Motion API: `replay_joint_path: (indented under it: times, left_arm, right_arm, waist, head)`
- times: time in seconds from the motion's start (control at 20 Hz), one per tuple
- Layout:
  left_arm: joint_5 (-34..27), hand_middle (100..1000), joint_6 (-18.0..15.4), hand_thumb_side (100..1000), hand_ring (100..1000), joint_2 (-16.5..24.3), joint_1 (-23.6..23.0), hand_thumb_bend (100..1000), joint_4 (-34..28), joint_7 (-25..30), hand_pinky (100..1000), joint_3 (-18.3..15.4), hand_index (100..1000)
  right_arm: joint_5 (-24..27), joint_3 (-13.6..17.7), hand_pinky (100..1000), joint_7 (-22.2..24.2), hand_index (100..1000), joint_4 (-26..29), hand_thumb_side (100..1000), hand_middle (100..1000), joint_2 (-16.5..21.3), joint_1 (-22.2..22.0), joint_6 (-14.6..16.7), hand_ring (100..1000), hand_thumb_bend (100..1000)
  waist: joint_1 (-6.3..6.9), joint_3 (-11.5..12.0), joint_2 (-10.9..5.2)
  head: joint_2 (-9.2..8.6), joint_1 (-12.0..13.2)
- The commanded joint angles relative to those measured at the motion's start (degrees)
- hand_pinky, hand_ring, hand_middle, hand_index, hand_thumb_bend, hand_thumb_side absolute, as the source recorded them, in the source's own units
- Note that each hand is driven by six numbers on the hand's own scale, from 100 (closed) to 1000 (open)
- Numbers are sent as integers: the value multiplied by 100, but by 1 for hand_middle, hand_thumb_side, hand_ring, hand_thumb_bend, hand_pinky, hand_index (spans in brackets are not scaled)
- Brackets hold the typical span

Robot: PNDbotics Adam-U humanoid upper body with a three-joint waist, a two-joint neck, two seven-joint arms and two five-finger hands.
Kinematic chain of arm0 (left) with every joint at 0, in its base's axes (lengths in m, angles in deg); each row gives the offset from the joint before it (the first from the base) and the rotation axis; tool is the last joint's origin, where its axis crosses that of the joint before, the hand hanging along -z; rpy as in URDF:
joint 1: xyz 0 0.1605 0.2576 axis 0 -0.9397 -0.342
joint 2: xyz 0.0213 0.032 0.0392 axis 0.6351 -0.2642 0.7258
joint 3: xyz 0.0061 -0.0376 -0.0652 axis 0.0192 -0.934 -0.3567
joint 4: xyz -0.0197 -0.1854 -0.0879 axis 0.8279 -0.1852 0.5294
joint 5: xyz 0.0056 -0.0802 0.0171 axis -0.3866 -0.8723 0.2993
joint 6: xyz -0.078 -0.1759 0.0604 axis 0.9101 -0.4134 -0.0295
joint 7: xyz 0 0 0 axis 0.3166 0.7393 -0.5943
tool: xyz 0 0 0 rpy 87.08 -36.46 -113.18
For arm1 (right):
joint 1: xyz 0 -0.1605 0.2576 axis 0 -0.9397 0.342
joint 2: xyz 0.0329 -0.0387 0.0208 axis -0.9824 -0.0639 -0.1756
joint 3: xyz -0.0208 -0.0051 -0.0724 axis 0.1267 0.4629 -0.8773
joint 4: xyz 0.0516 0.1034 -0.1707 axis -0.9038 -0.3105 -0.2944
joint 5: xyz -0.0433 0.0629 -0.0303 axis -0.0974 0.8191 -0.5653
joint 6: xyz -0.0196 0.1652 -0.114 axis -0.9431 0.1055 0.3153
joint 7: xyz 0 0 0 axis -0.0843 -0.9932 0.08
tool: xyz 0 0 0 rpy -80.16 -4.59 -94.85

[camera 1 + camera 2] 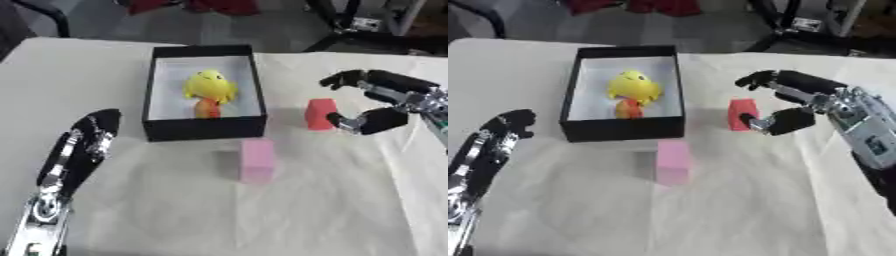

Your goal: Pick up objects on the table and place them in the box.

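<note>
Left eye view, red block beside right hand, fingers spread apart

One box stands on the worktop, black outside and white inside, toward the far edge near the middle. One yellow toy and one orange object lie inside it. Two blocks sit on the worktop outside the box: one red block to the right of the box, and one pink block just in front of the box's near right corner. Two robot hands show: one left hand near the left edge and one right hand near the right edge.
</note>
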Motion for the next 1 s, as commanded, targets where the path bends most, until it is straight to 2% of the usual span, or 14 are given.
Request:
replay_joint_path:
  times: [0.05, 0.25, 0.4, 0.65, 1.0]
  left_arm:
    - [-10, 756, -4, 739, 831, 104, 31, 249, -78, -21, 793, -31, 820]
    - [-11, 756, -5, 739, 830, 103, 31, 248, -77, -20, 793, -31, 820]
    - [-22, 756, -10, 739, 830, 90, 33, 247, -77, -8, 793, -18, 820]
    - [-34, 756, -13, 739, 830, 76, 37, 247, -77, 6, 793, -7, 820]
    - [-43, 756, -18, 739, 830, 58, 47, 247, -79, 18, 793, -1, 820]
  right_arm:
    - [-55, 140, 917, 139, 970, -111, 626, 899, 65, 137, 15, 874, 223]
    - [-86, 149, 921, 141, 972, -171, 630, 902, 49, 148, 53, 878, 237]
    - [-284, 129, 925, 225, 973, -493, 624, 905, -101, 268, -32, 880, 243]
    - [-780, 90, 930, 86, 976, -1128, 615, 910, -333, 537, 190, 884, 269]
    - [-1330, 129, 931, -201, 975, -1653, 598, 906, -568, 765, 410, 882, 274]
  waist:
    - [-41, -18, -65]
    - [-38, -20, -66]
    - [-5, -22, -78]
    - [31, -13, -82]
    - [69, 5, -71]
  head:
    - [-9, -3]
    - [-9, -5]
    - [-9, -44]
    - [-9, -69]
    - [-9, -114]
